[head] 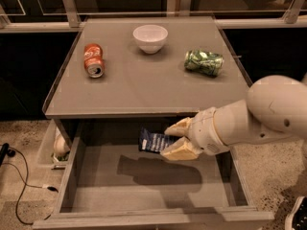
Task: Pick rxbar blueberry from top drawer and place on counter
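The rxbar blueberry is a dark navy wrapper with white print. My gripper is shut on its right end and holds it in the air above the open top drawer, just below the front rim of the counter. The bar sticks out to the left of the tan fingers. Its shadow falls on the drawer's grey bottom. My white arm comes in from the right.
On the counter lie a red soda can at the left, a white bowl at the back middle and a green patterned can at the right. The drawer's low walls frame the arm.
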`<state>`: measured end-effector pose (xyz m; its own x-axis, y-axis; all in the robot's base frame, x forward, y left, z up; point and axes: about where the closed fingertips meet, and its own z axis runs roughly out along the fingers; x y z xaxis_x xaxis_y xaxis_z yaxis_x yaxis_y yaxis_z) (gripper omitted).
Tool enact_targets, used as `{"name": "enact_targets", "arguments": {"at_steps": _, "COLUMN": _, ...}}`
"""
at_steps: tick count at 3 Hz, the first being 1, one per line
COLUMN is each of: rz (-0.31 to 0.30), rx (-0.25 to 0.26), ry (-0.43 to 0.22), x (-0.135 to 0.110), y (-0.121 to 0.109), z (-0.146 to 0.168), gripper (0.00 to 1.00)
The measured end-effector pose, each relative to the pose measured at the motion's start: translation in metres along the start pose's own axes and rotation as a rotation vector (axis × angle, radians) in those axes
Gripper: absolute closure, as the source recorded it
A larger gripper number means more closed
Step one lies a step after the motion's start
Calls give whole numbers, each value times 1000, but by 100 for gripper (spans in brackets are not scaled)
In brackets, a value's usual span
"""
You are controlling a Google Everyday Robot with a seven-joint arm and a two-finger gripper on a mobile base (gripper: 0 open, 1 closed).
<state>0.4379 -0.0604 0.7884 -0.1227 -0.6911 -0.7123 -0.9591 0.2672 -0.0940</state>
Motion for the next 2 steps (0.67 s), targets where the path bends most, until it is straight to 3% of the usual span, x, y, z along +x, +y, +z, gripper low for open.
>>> {"name": "enact_targets", "arguments": {"at_steps": 1, "rz": -67, "rx": 109, "ry": 48, "x": -42, "y": -19, "z": -58, "gripper": 100}}
{"name": "enact_targets", "arguments": {"at_steps": 2, "rz": -67, "rx": 109, "ry": 48, "x": -42, "y": -19, "z": -58, "gripper": 100}}
